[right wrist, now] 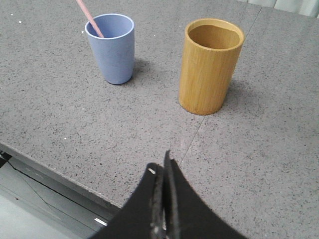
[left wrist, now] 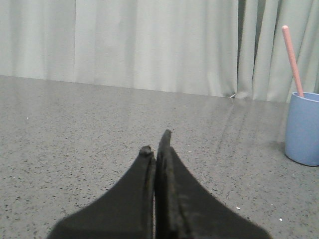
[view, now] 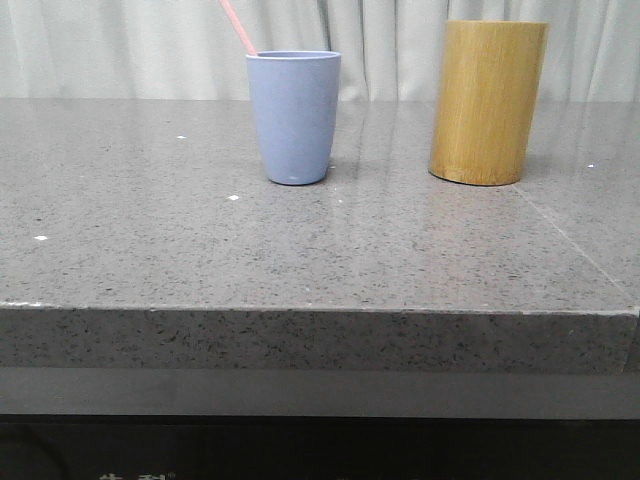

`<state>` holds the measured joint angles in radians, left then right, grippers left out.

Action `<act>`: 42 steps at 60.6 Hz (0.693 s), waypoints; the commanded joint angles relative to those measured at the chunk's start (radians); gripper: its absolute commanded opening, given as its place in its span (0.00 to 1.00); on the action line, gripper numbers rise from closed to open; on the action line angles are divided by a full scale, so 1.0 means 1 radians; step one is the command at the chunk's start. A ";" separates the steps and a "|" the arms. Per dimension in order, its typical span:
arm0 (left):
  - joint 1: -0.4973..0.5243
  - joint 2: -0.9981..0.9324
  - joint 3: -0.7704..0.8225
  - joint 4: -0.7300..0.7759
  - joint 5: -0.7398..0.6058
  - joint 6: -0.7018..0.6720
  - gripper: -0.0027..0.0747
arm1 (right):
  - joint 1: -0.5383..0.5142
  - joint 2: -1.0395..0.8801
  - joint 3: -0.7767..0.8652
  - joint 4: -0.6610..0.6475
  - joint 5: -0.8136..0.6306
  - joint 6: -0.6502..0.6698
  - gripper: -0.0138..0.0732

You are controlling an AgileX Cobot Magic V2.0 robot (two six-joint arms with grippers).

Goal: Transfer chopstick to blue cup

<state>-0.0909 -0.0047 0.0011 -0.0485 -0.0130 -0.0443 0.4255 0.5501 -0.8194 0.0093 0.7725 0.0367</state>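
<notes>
The blue cup (view: pixel 294 115) stands upright on the grey stone table, left of the bamboo holder. A pink chopstick (view: pixel 238 27) leans out of the cup toward the left; only its upper end shows. The cup (left wrist: pixel 303 128) and chopstick (left wrist: pixel 292 59) also show in the left wrist view, and again in the right wrist view as cup (right wrist: pixel 112 47) and chopstick (right wrist: pixel 89 18). My left gripper (left wrist: pixel 156 145) is shut and empty, low over the table, away from the cup. My right gripper (right wrist: pixel 161 165) is shut and empty, above the table's front edge. Neither gripper shows in the front view.
A taller yellow-brown bamboo cylinder (view: pixel 487 100) stands to the right of the cup; its inside looks empty in the right wrist view (right wrist: pixel 211 64). A pale curtain (view: pixel 150 45) hangs behind the table. The table's front edge (view: pixel 320 312) runs across the front view.
</notes>
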 commanded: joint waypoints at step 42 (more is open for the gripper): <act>0.046 -0.024 0.009 -0.020 -0.084 -0.010 0.01 | -0.005 0.004 -0.025 -0.009 -0.075 -0.001 0.08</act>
<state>-0.0466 -0.0047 0.0011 -0.0599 -0.0130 -0.0443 0.4255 0.5501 -0.8194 0.0093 0.7725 0.0367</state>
